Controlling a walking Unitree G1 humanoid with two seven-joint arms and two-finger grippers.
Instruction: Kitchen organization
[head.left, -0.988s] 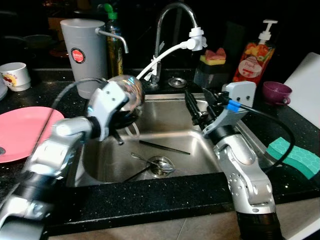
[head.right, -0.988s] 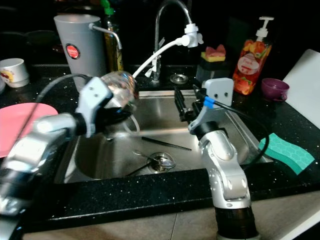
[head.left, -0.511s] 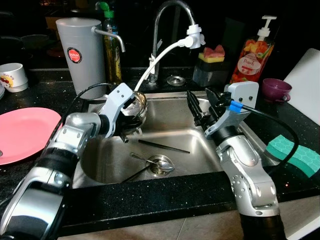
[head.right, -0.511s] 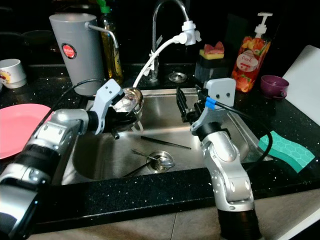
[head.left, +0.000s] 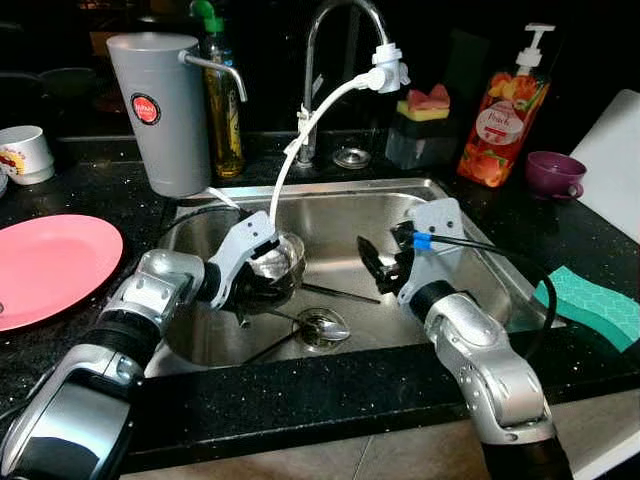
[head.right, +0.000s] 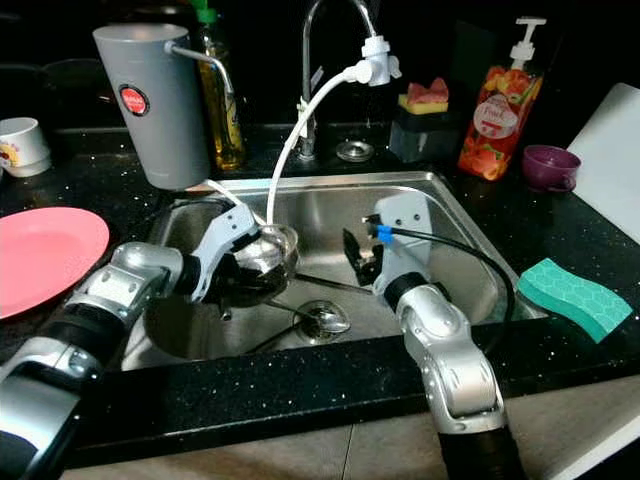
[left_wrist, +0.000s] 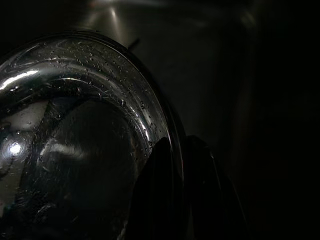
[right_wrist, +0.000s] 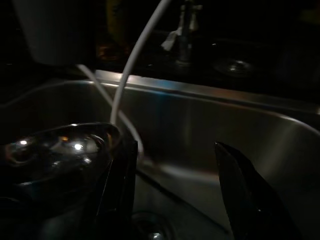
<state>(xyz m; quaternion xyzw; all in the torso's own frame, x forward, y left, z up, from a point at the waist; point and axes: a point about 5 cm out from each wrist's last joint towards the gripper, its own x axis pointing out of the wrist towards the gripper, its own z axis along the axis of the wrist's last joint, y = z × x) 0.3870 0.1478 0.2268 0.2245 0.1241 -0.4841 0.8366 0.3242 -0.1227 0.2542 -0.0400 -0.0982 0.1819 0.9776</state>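
Observation:
My left gripper (head.left: 256, 276) is shut on the rim of a clear glass bowl (head.left: 274, 258) and holds it low inside the steel sink (head.left: 330, 188), left of the drain. In the left wrist view the wet bowl (left_wrist: 75, 145) has its rim pinched between the two black fingers (left_wrist: 157, 200). My right gripper (head.left: 376, 268) stands open inside the basin to the right of the bowl, with nothing between its fingers (right_wrist: 245, 200). A spoon (head.left: 322, 326) and a thin dark utensil (head.left: 345, 294) lie on the sink bottom.
A white hose (head.left: 300, 140) hangs from the faucet (head.left: 335, 40) into the sink near the bowl. A pink plate (head.left: 50, 265), white mug (head.left: 22, 152) and grey jug (head.left: 160, 110) stand at left. A soap bottle (head.left: 498, 110), purple cup (head.left: 552, 172) and green sponge (head.left: 590, 305) are at right.
My left gripper has carried the bowl down from above the sink's left rim into the basin. My right gripper has also dropped lower into the sink and stays open.

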